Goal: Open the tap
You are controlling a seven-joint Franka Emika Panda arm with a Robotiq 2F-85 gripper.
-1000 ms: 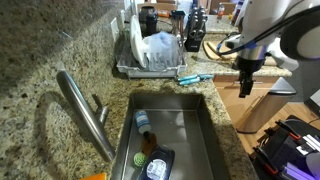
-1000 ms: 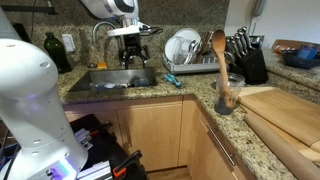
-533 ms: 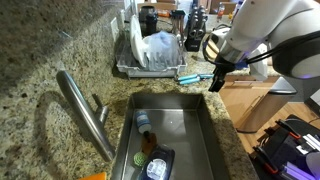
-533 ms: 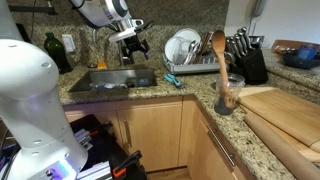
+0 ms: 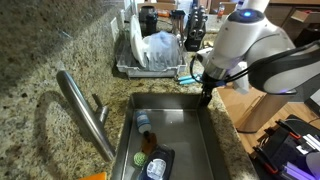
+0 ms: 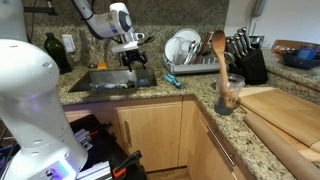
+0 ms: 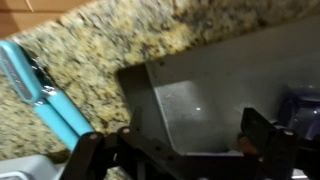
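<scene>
The tap (image 5: 85, 115) is a slim brushed-steel spout that slants over the granite at the left of the sink basin (image 5: 185, 125). Its thin lever handle (image 5: 99, 106) sticks out on the side. My gripper (image 5: 208, 97) hangs over the far right rim of the basin, well away from the tap. In the other exterior view my gripper (image 6: 133, 63) is above the sink. The wrist view shows the open, empty jaws (image 7: 180, 150) over a corner of the basin (image 7: 200, 90). The tap is out of the wrist view.
A dish rack (image 5: 150, 58) with plates stands behind the sink. A teal tool (image 5: 190, 76) lies on the counter beside it and shows in the wrist view (image 7: 40, 90). A bottle (image 5: 143, 122) and a dark container (image 5: 156, 165) lie in the basin. A knife block (image 6: 248, 55) and a utensil holder (image 6: 226, 92) stand further along.
My gripper has moved from above the counter right of the sink to the basin's rim, and lower. The tap and the objects have not moved.
</scene>
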